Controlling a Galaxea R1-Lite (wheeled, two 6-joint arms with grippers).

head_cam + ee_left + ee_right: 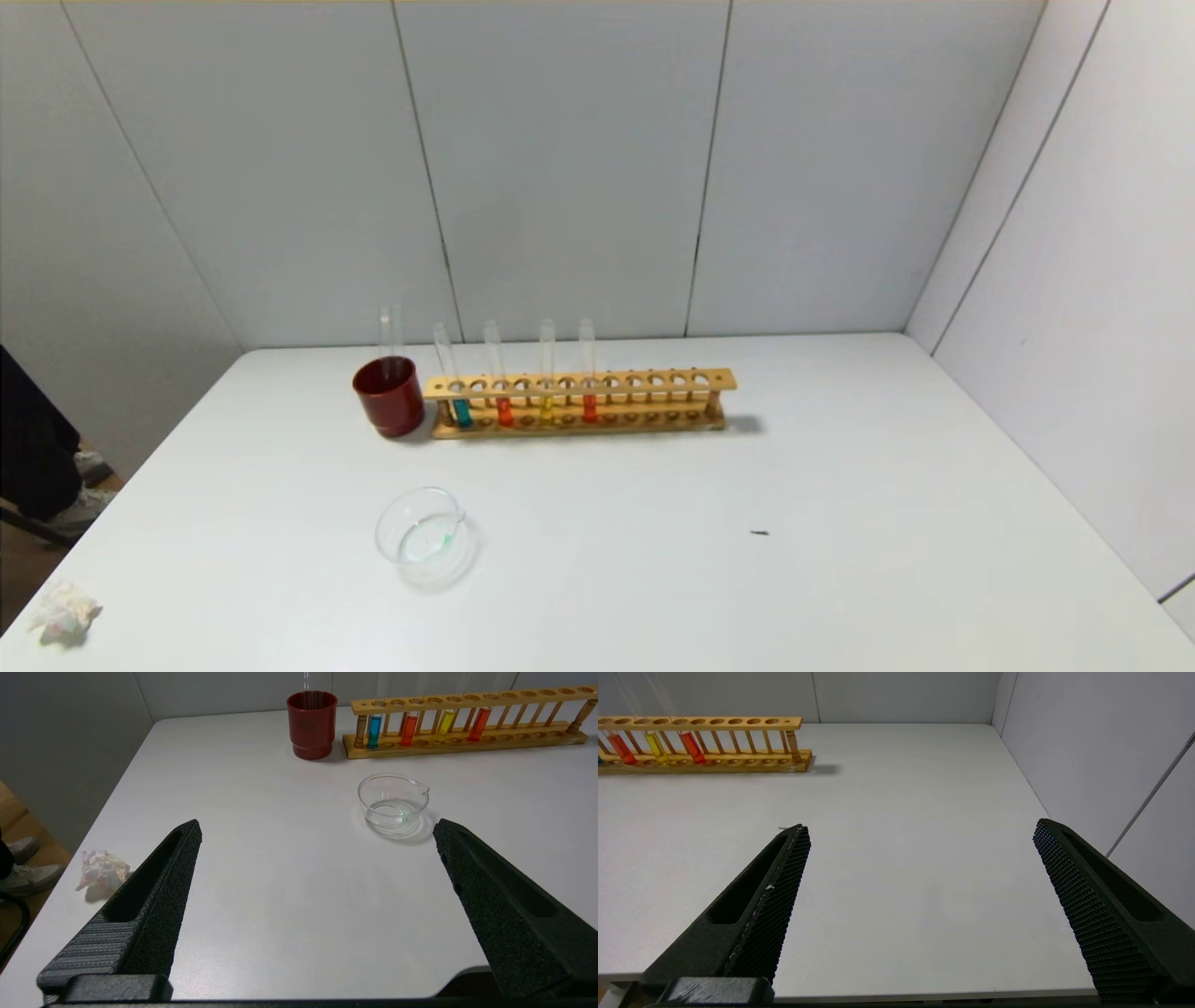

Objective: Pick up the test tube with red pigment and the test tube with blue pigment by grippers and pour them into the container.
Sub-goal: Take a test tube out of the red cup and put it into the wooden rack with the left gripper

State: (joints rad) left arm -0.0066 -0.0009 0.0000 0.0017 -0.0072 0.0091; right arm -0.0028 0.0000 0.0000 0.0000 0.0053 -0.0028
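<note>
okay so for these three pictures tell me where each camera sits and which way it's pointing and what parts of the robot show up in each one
Head view: high on the robot, looking forward and down at the table; no arm shows.
Left wrist view: behind the open left gripper, low near the table's front edge, facing the glass dish, red cup and tube rack.
Right wrist view: behind the open right gripper, facing the table's right side and the rack's right end.
Shared: the rack appears in all three views; dish and cup only in the head and left wrist views.

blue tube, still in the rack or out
In the rack: the blue tube stands upright at the wooden rack's end nearest the red cup.
</note>
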